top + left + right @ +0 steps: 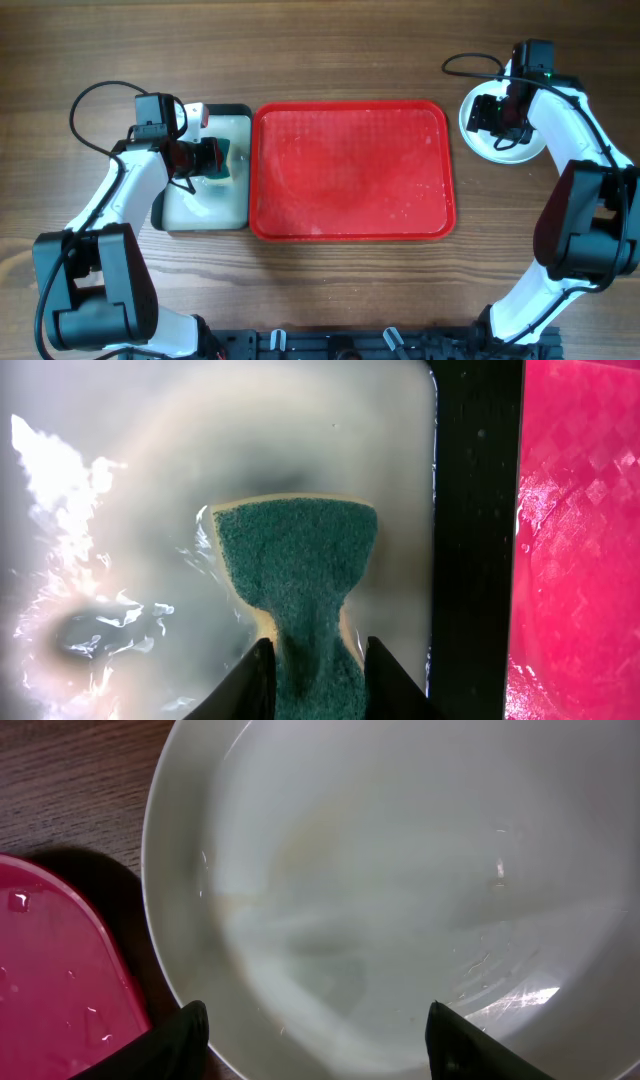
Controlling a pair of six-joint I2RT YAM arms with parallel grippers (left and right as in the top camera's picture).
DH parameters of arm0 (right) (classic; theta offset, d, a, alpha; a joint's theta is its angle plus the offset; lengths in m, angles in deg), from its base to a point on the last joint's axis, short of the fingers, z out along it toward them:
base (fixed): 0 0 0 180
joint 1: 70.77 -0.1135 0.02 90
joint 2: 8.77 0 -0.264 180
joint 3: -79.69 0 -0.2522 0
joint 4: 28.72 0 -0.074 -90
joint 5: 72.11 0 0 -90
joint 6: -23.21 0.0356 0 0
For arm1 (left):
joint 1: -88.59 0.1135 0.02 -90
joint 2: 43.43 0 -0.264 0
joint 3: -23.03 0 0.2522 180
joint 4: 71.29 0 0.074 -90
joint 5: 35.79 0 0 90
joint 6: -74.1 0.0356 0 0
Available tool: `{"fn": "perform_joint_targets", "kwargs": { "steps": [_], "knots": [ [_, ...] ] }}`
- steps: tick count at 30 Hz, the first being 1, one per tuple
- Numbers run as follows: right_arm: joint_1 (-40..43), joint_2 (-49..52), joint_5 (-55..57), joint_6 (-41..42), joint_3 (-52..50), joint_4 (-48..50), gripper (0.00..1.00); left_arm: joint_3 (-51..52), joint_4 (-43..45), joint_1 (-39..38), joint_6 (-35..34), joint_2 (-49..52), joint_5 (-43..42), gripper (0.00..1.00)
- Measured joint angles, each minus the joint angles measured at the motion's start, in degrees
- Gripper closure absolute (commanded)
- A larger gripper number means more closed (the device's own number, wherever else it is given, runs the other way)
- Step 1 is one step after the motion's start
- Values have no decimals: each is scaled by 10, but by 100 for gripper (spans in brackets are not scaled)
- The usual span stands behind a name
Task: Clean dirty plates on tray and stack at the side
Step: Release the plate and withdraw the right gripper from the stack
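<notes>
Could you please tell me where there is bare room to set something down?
The red tray is bare inside, though wet. Bare table runs along its near and far edges. Crowded: the black-rimmed tray under the left gripper, the white plate under the right gripper.

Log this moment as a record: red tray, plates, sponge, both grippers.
red tray: no plates on it, surface wet with droplets
plate: one pale plate in view, on the table beside the tray's right end; any beneath it cannot be told
sponge: teal, over the wet inside of the small tray, pinched narrow at one end
left gripper: closed on the sponge
right gripper: open above the plate, holding nothing
</notes>
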Motion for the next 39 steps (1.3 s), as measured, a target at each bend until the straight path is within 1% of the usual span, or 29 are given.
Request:
{"fn": "perform_joint_targets", "kwargs": {
  "steps": [1,2,3,4,5,6,7,8,9,10,13,39],
  "knots": [
    [0,0,0,0,0,2,30,0,0,0,-1,0,0,48],
    [0,0,-3,-2,0,4,30,0,0,0,-2,0,0,34],
    [0,0,-12,-11,0,6,30,0,0,0,-3,0,0,27],
    [0,0,-44,-34,0,11,30,0,0,0,0,0,-6,21],
    [0,0,-56,-42,0,13,29,0,0,0,-1,0,-20,19],
    [0,0,-89,-66,0,16,30,0,0,0,0,0,-28,17],
    [-1,0,-110,-80,0,19,29,0,2,0,-1,0,-38,11],
    [-3,0,-124,-92,0,21,24,0,3,0,-2,0,-43,7],
    [-10,0,-138,-104,0,24,0,0,4,0,0,0,-49,4],
    [-16,0,-145,-112,0,24,0,0,4,0,-1,0,-52,2],
    [-30,0,-158,-120,0,25,0,0,4,0,-1,0,-56,0],
    [-31,0,-159,-120,0,26,0,0,4,0,-1,0,-57,0]
  ]
}}
